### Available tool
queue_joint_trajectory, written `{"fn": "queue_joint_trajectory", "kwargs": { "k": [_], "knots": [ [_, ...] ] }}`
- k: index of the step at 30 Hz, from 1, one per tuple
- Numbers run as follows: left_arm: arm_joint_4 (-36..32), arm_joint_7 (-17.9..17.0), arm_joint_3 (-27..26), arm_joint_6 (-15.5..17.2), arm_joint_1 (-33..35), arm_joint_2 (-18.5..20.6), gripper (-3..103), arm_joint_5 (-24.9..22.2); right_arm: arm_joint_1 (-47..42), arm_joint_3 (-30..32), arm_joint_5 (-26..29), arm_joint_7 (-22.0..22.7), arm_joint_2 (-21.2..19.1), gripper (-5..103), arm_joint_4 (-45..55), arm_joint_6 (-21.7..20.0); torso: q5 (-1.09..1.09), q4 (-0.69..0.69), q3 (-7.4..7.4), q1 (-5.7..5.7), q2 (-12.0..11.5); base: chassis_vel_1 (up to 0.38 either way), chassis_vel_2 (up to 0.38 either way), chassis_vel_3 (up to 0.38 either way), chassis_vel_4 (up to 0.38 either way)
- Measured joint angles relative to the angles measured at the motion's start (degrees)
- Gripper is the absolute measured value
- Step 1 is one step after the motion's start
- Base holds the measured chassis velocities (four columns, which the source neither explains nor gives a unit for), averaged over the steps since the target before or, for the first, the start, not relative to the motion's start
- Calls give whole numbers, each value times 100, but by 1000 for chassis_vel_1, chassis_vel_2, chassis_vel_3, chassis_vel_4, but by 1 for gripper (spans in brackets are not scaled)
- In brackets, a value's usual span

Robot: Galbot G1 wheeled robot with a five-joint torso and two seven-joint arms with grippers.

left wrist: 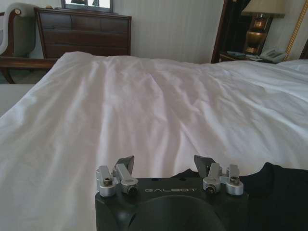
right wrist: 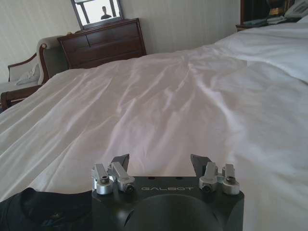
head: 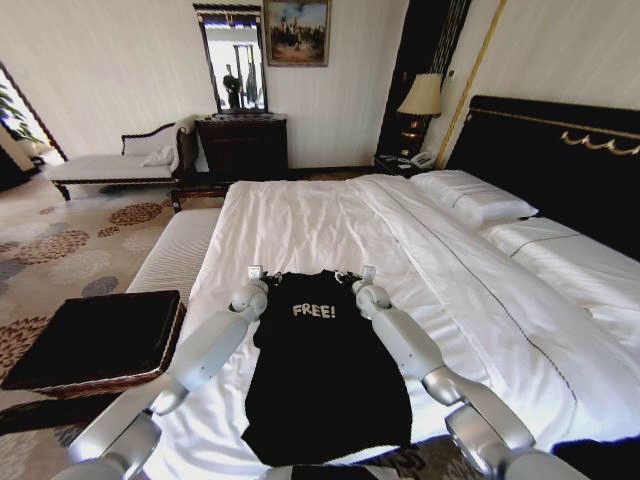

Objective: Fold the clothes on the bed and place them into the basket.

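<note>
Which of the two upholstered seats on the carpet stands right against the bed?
The striped white upholstered bench, touching the white-duvet bed along its side. The white-cushioned chaise longue stands apart, by the far wall.

Matt black cloth T-shirt (head: pixel 325 385); creased white duvet (head: pixel 300 225); woven wicker basket (head: pixel 95 380).

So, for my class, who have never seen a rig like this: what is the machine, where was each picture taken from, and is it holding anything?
It is a two-armed wheeled robot. The head camera looks down at a bed where a black "FREE!" T-shirt lies flat. The left end effector and right end effector sit at the shirt's shoulders. The other two pictures come from cameras on each wrist, looking past the open fingers across the white duvet: left end effector, right end effector. Nothing is held. A wicker basket waits beside the bed on the robot's left.
</note>
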Motion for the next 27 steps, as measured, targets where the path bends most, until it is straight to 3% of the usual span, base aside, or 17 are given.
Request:
{"fn": "queue_joint_trajectory", "kwargs": {
  "k": [2,3,4,9,12,16,19,27],
  "knots": [
    [-221,27,-95,-71,184,119,72,42,-92,44,-31,-12,-139,74,185,16,0,1,0,0,0,0,0,0,0],
    [-579,111,-277,-223,529,335,83,222,-356,178,-113,-44,-457,85,628,75,-3,-3,-1,-1,0,0,0,0,0],
    [-1253,298,-756,-528,1396,680,93,671,-1008,502,-418,-141,-909,95,1379,237,0,-1,-2,-3,1,0,0,0,0],
    [-2060,453,-1473,-873,2613,824,100,1111,-2078,1093,-1135,-352,-1137,100,2306,435,1,0,-2,-2,1,0,0,0,0],
    [-2503,562,-1935,-1055,3430,770,100,1453,-2758,1589,-1430,-450,-1136,100,2826,516,-1,-3,-2,-3,1,0,0,0,0],
    [-2919,687,-2375,-1190,4456,619,100,1745,-3542,2098,-1612,-544,-1085,100,3298,572,-2,2,-1,-3,1,0,0,0,0],
    [-3374,860,-2712,-1366,5395,385,100,2036,-4497,2709,-1708,-623,-972,100,3745,639,-1,-3,-2,-3,2,0,0,0,0],
    [-3917,1140,-2959,-1651,6567,133,100,2202,-5490,3333,-1747,-637,-622,100,4355,691,-1,-1,-1,-2,2,0,0,0,0]
  ]
}}
